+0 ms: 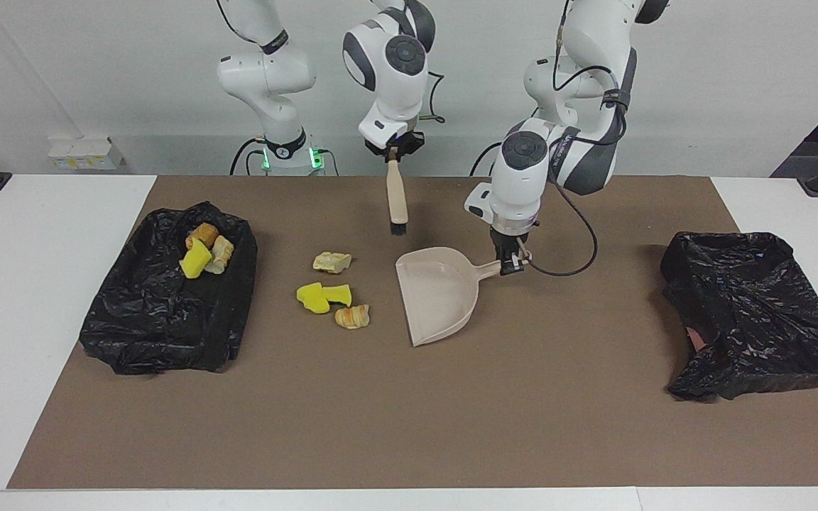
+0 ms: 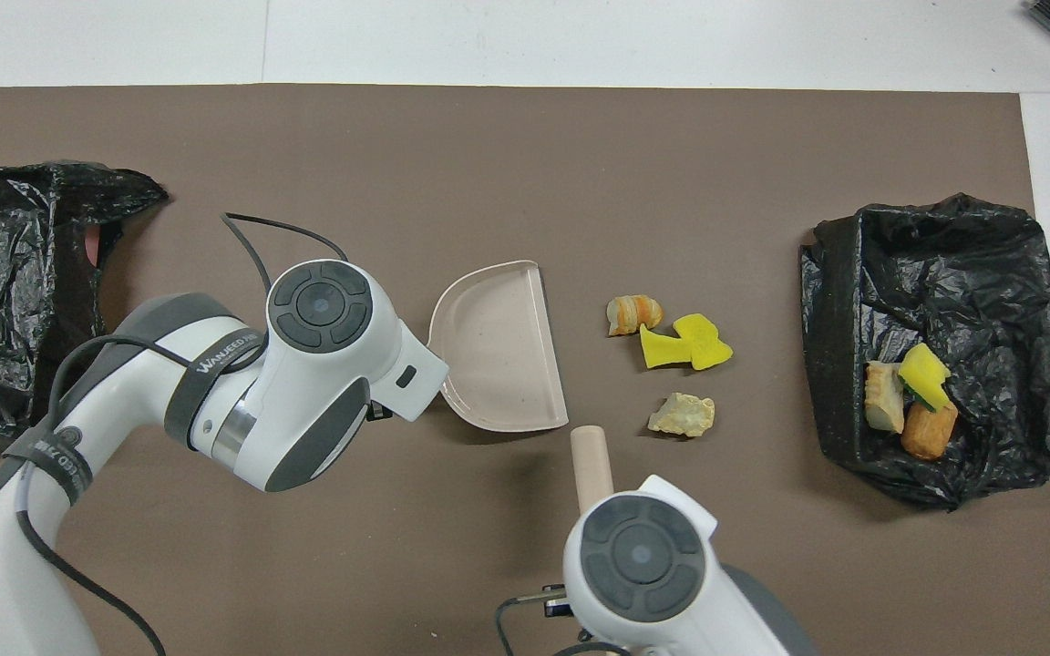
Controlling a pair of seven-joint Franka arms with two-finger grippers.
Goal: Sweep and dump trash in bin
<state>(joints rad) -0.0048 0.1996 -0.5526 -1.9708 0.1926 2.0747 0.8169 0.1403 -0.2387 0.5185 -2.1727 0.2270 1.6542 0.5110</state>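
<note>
Trash: four pieces loose on the brown mat [image 1: 380, 426] of the bench [image 1: 40, 319], toward the right arm's end. Pale bread lump [image 1: 331, 262] is nearest the robots, two yellow sponge chunks [image 1: 323, 296] touch each other just farther out, golden croissant-like lump [image 1: 352, 316] sits right beside them. Three more pieces [image 1: 205, 254] already lie in the black-lined bin [image 1: 160, 319] at the right arm's end: one yellow chunk, two tan lumps, bunched in the corner nearer the robots.

Left gripper [image 1: 513, 264]: jaws clamped on the handle of the beige dustpan [image 1: 439, 294]. Pan appears to rest on the mat, mouth facing the loose trash, close to the croissant lump but not touching it. Handle points toward the left arm's end.

Right gripper [image 1: 395, 150]: jaws clamped on the top of the brush [image 1: 397, 202], which slants away from the robots, bristles down. Whether the bristles touch the mat, can't tell. In the overhead view the brush [image 2: 591, 460] sits beside the dustpan's [image 2: 498, 351] nearer corner and the bread lump [image 2: 682, 414].

Second black bag [image 1: 757, 312] lies crumpled at the left arm's end, well apart from everything else.
</note>
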